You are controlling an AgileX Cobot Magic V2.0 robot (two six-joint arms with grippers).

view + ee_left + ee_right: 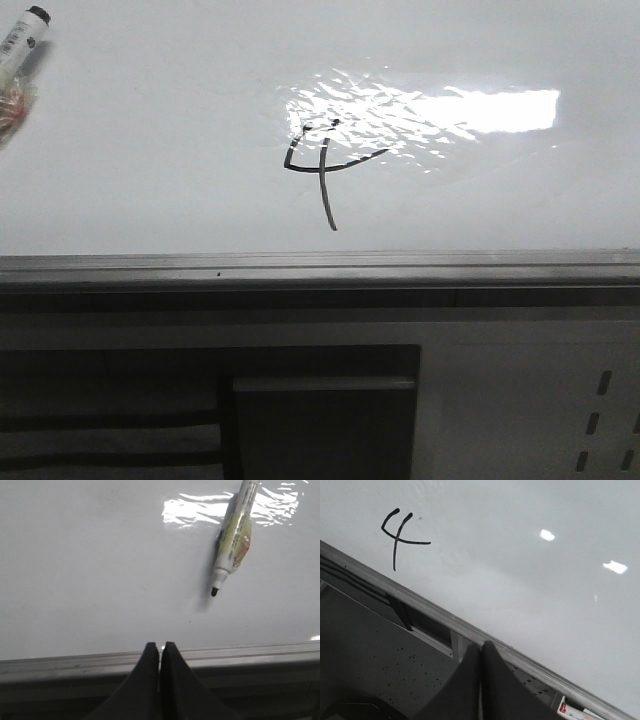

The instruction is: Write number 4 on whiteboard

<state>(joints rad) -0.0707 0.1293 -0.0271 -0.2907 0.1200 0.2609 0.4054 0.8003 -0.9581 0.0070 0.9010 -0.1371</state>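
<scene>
A thin black number 4 (322, 165) is drawn near the middle of the glossy whiteboard (150, 150), partly under the light glare; the right wrist view shows the number 4 (397, 537) too, on the whiteboard (520, 580). An uncapped marker (234, 537) lies loose on the whiteboard (100, 570), tip bare; in the front view the marker (22, 45) rests at the board's far left. My left gripper (159, 646) is shut and holds nothing, hovering over the board's rail. My right gripper (481, 646) is shut and holds nothing, also by the rail. Neither arm appears in the front view.
A grey metal rail (320, 268) runs along the board's near edge. Below it are a dark recessed panel (320, 425) and a white perforated panel (600, 420). A red-and-white object (570, 709) peeks out under the rail in the right wrist view.
</scene>
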